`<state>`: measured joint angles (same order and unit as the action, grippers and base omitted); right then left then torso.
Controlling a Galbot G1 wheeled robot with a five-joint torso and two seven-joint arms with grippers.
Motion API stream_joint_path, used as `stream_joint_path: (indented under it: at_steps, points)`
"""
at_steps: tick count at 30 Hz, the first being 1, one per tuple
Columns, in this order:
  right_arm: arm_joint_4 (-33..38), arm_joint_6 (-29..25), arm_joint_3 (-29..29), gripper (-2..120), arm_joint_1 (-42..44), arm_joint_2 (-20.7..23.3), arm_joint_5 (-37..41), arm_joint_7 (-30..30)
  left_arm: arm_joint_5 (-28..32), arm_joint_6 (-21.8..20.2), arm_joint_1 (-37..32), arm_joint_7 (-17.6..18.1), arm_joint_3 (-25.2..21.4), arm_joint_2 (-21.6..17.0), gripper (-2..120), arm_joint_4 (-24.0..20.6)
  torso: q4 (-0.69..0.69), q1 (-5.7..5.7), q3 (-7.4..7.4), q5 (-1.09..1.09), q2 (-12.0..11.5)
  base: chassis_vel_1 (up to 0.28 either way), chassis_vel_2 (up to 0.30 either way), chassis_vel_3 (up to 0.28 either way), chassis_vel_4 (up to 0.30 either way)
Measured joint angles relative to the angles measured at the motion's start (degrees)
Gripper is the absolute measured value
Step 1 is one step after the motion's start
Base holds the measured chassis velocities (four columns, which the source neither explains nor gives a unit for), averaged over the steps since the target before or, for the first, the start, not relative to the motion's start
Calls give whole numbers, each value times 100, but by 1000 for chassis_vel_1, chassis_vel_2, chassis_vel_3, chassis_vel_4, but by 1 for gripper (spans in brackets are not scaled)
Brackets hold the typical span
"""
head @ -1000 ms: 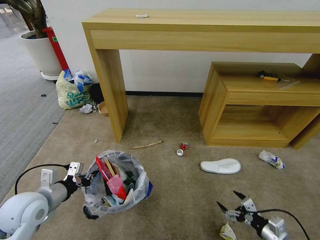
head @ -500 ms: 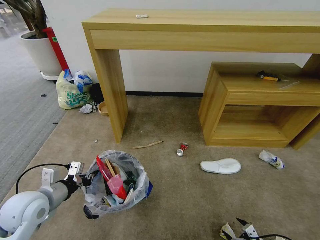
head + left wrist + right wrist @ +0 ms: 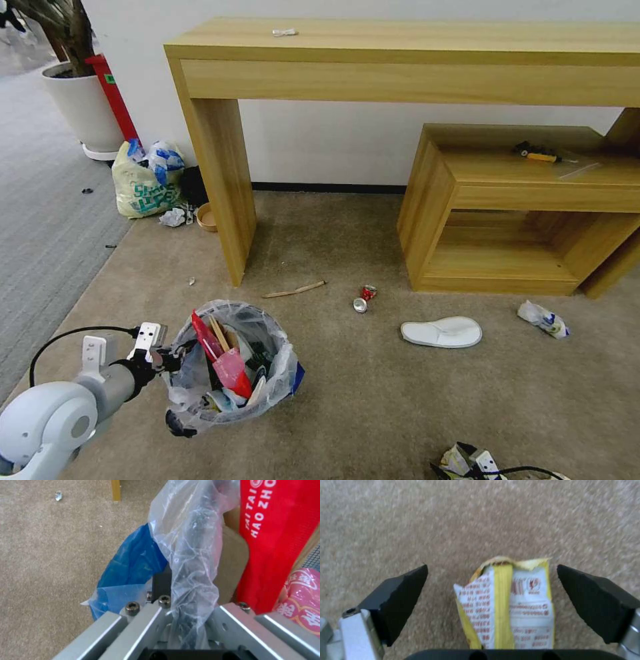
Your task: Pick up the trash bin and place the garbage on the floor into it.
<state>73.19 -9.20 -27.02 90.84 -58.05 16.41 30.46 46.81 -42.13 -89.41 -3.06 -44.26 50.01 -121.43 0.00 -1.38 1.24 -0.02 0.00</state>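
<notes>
The left hand (image 3: 175, 360) pinches the rim of the bin (image 3: 230, 365), which stands on the floor (image 3: 373, 393). The right hand (image 3: 491, 587), spread wide, straddles a yellow-white wrapper (image 3: 506, 607) lying on the carpet. It looks light, thin and crinkly; gripping across its middle seems best.

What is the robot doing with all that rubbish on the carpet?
It is tidying up litter. The left end effector grips the rim of the trash bin, which is already stuffed with wrappers. The right end effector is low over the floor with its jaws open on either side of a yellow and white wrapper, not yet closed on it. A white slipper, a crushed can and a crumpled packet lie on the carpet.
</notes>
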Motion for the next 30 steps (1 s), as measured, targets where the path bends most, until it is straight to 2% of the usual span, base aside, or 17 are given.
stream_joint_path:
  at_steps: [3, 4, 7, 9, 11, 12, 15, 16, 19, 21, 23, 24, 26, 30]
  points:
    - [-102, -5, 60, 87, -57, 9, -22, 8, 17, 0, -3, 28, 1, 1, 0, -6, -1, 0, 0, 0, 0, 0, 0, 0, 0]
    - [-102, -5, 60, 87, -57, 9, -22, 8, 17, 0, -3, 28, 1, 1, 0, -6, -1, 0, 0, 0, 0, 0, 0, 0, 0]
    - [-192, -37, 84, 72, -119, 8, -39, -1, 19, 0, -3, 36, 6, -3, 0, -6, -1, 0, 0, -4, 1, 0, 0, 0, 0]
    - [-209, -41, 83, 68, -129, 8, -39, -7, 24, 0, -2, 38, 7, -6, 0, -6, -2, 0, 0, -5, 0, 0, 0, 0, 0]
    - [-246, -48, 82, 57, -153, 9, -46, -20, 29, 0, 0, 42, 8, -14, 0, -6, -3, 0, 0, -7, 1, 0, 0, 0, 0]
    - [-246, -48, 82, 57, -153, 9, -46, -20, 29, 0, 0, 42, 8, -14, 0, -6, -3, 0, 0, -7, 1, 0, 0, 0, 0]
    - [-249, -58, 81, 43, -158, 6, -65, -40, 32, 0, -3, 45, 9, -24, 0, -23, -1, 0, 0, -4, 1, 0, 0, 0, 0]
    - [-249, -58, 81, 43, -158, 6, -65, -40, 32, 0, -3, 45, 9, -24, 0, -23, -1, 0, 0, -4, 1, 0, 0, 0, 0]
    - [-248, -89, 68, 28, -155, -33, -150, -56, 33, 0, -15, 48, 8, -27, 0, -33, -1, 0, -1, 1, 1, 0, 0, 0, 0]
    - [-241, -97, 64, 25, -150, -40, -167, -54, 33, 0, -17, 48, 8, -27, 0, -37, 2, 0, -1, -1, 1, 0, 0, 0, 0]
    - [-196, -113, 51, 14, -111, -68, -205, -61, 34, 0, -28, 47, 0, -33, 0, -47, 1, 0, 0, 6, 0, 0, 0, 0, 0]
    - [-196, -113, 51, 14, -111, -68, -205, -61, 34, 0, -28, 47, 0, -33, 0, -47, 1, 0, 0, 6, 0, 0, 0, 0, 0]
    - [-101, -117, 32, 3, -73, -74, -266, -68, 36, 0, -39, 48, -16, -45, 0, -63, 0, 0, 1, 7, 0, 0, 0, 0, 0]
    - [145, -139, -61, 0, -55, -59, -309, -114, 40, 0, -44, 47, -19, -58, 0, -72, 0, 0, 1, 4, -1, 0, 0, 0, 0]
